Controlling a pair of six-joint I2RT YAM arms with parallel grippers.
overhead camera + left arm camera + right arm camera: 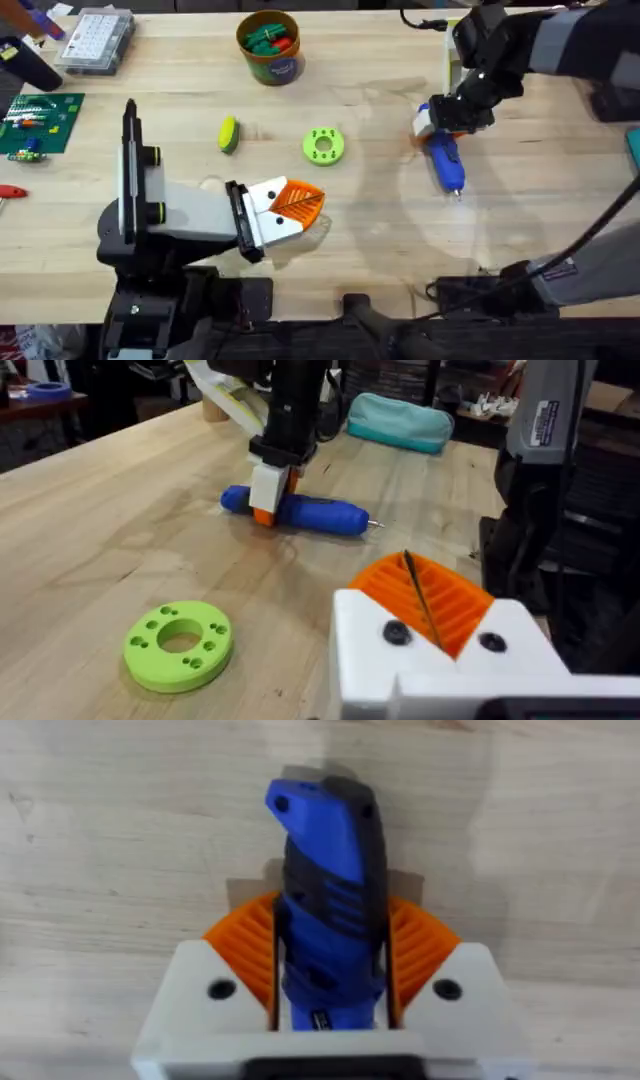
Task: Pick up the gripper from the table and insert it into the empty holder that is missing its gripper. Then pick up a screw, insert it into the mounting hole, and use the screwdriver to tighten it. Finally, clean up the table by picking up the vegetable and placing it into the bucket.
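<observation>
We find the screwdriver (443, 160) lying flat on the table (380, 240), right of the middle, with its silver bit toward the arms' bases. The right pincer (440, 122) stands over its rear part; our right wrist view shows the orange pads (245, 945) pressed against both sides of the blue body (330, 900), so we read it as clenched on the tool, which is not yet lifted. The left pincer (300, 207) rests low near the front edge, grasping nothing, its pads drawn together so that only a thin dark line shows between them in the left wrist view (425, 600). We judge the screwdriver to be stiff and moderately heavy for its size, with a hard, smooth shell that could slip or swing; the ribbed dark section that the pads straddle looks the better hold, and a grip nearer the middle would keep the bit from drooping. The vegetable (228, 134) lies left of the green disc (322, 145), well apart from the bucket (269, 45), which stands at the far edge and already holds some red and green pieces. The overhead view gives us this layout; the right wrist view alone shows the pad contact; the left wrist view shows the screwdriver side-on, touching the table along its length, with the disc nearer.
</observation>
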